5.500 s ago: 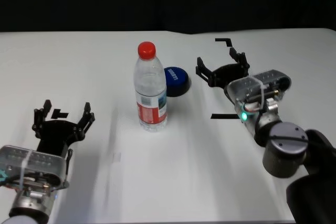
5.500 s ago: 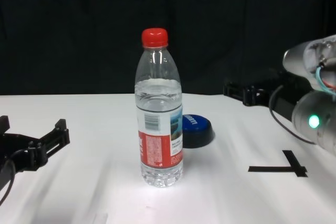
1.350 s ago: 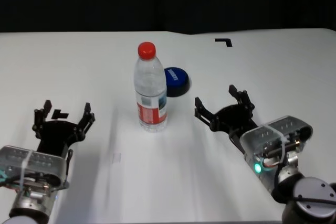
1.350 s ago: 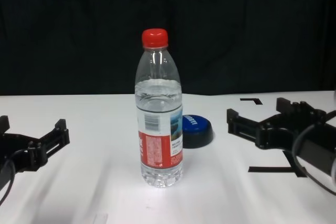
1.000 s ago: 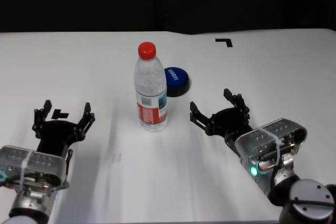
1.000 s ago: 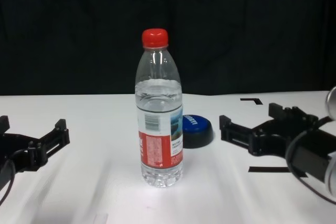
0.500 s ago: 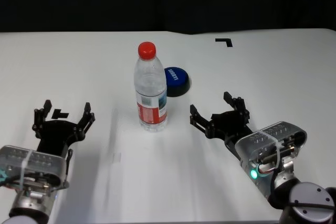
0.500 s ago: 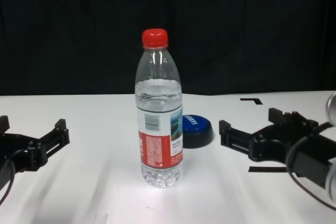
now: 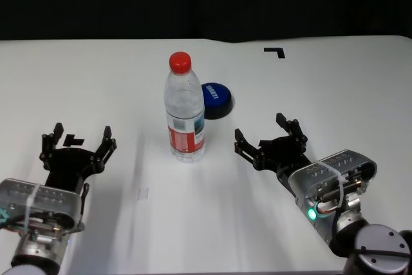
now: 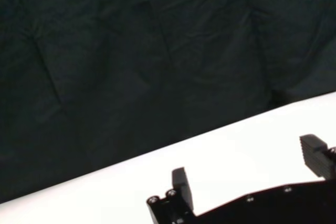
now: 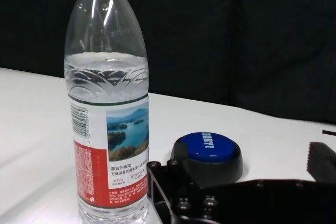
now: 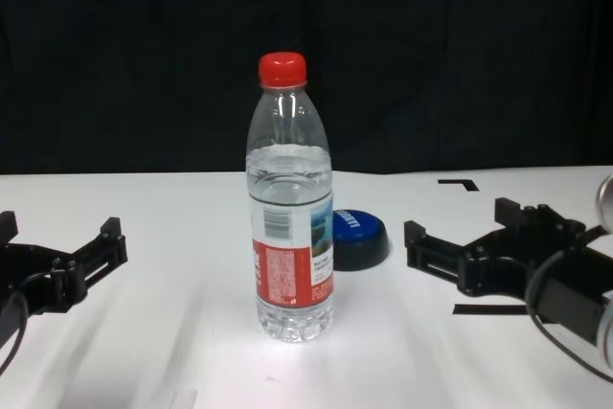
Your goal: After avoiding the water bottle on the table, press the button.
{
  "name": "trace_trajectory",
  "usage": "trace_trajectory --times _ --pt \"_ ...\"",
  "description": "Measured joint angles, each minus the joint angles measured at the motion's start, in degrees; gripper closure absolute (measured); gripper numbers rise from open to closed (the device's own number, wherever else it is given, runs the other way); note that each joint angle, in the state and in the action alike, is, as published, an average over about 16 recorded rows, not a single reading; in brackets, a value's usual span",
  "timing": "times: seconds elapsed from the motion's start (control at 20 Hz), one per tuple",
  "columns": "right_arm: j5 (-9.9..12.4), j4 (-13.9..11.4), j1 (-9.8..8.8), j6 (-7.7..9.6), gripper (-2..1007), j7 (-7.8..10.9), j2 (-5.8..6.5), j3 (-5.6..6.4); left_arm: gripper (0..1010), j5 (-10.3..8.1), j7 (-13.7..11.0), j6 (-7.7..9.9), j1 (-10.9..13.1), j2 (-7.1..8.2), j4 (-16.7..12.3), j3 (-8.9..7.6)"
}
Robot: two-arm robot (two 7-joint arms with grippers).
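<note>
The water bottle stands upright mid-table, clear with a red cap and a red, white and blue label. Just behind it and to its right sits the low blue button, untouched. My right gripper hovers open and empty well above the table surface, right of the bottle and nearer than the button. In the right wrist view the bottle and button lie ahead of that gripper's spread fingers. My left gripper rests open at the near left, far from both.
Black tape marks lie on the table: an L-shape at the far right, one by the left gripper, a strip under the right gripper. A dark curtain backs the far edge.
The right gripper has come back from beside the button at the far right to the near side, right of the bottle; in the last half second it barely shifted. Bottle, button and left arm unmoved.
</note>
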Motion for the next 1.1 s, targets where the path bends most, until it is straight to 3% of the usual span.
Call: trace_trajectory --times 1.1 --pt "0.1 0.03 0.07 -0.03 2 0.1 -0.06 0.02 7 0.0 0.0 0.0 0.0 0.0 0.0 0.0"
